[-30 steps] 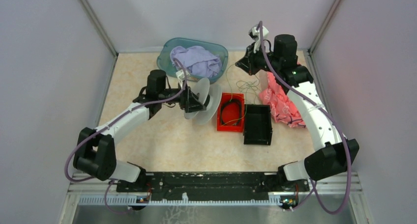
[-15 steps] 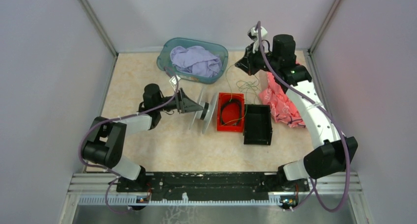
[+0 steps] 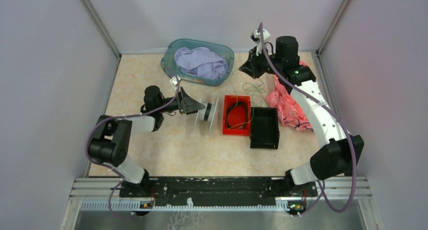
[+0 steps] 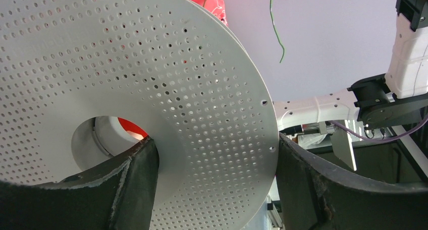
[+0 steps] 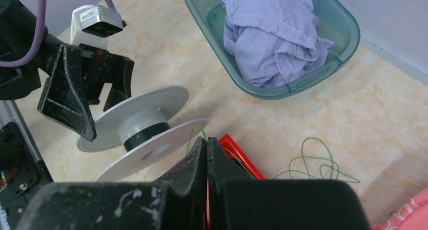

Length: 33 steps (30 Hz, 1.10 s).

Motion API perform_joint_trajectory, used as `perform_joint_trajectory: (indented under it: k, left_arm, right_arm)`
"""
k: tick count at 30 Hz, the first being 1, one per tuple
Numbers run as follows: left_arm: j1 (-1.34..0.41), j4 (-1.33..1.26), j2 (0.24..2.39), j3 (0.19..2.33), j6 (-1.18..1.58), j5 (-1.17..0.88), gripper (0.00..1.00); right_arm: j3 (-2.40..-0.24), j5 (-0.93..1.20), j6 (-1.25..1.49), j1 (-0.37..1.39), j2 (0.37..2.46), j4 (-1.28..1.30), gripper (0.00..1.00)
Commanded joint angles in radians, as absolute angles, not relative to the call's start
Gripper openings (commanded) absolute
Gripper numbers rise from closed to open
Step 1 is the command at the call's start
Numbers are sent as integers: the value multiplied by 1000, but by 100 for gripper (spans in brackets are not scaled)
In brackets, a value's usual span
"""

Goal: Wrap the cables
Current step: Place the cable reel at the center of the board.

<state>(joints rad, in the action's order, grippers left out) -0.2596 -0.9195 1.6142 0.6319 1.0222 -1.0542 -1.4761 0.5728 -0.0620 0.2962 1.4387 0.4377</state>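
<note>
Thin green and yellow cables (image 3: 254,88) lie in loose loops on the beige marbled worktop (image 3: 166,134), between the right gripper (image 3: 248,68) and the red plastic bin (image 3: 225,116). One strand runs from the gripper down toward that bin. In the right wrist view the loops (image 5: 323,164) rest flat on the worktop to the right of the gripper (image 5: 207,141). Its two fingers are pressed together, a green strand arches out just at their tips, and a fine reddish line shows in the slit between them.

The left gripper (image 3: 194,106) clasps the white perforated plastic spool (image 3: 208,112), which stands on edge with its two flanges upright, just left of the red bin. The right wrist view shows that gripper (image 5: 106,106) gripping the edge of one flange, with the spool's (image 5: 146,129) grey and black hub between the two discs. In the left wrist view the flange (image 4: 176,78) fills the space between the fingers (image 4: 126,189), and a green strand hangs against the pale wall beyond.

A black rectangular bin (image 3: 264,141) sits touching the red bin's right side. A crumpled pink cloth (image 3: 283,106) lies under the right arm. At the back, a teal translucent tub (image 3: 169,63) holds a bunched lavender cloth (image 3: 199,60).
</note>
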Motion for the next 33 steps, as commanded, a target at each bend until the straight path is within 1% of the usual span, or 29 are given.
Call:
perform_joint_trajectory:
  k: [1, 4, 10, 14, 18, 21, 28, 33]
  left_arm:
    - [-227, -899, 1639, 655, 1000, -1084, 77]
    - [-217, -875, 1646, 670, 981, -1104, 83]
    - [-209, -865, 1661, 680, 979, -1128, 91]
    - [-206, -835, 1657, 689, 957, -1134, 95]
    - [-204, -775, 1642, 702, 912, -1136, 97]
    - [-205, -716, 1635, 716, 866, -1137, 97]
    - [-204, -572, 1610, 754, 754, -1127, 86]
    - [-207, -432, 1589, 808, 642, -1102, 84]
  right_arm:
    - [-1554, 565, -81, 324, 1450, 420, 0]
    - [-1558, 563, -82, 332, 1460, 422, 0]
    - [-1553, 561, -84, 347, 1468, 422, 0]
    - [-1547, 560, -87, 351, 1465, 424, 0]
    - [-1538, 558, -88, 353, 1459, 421, 0]
    - [-1532, 559, -87, 354, 1455, 420, 0]
    - [-1520, 558, -92, 360, 1449, 419, 0]
    - [-1519, 560, -94, 370, 1448, 419, 0]
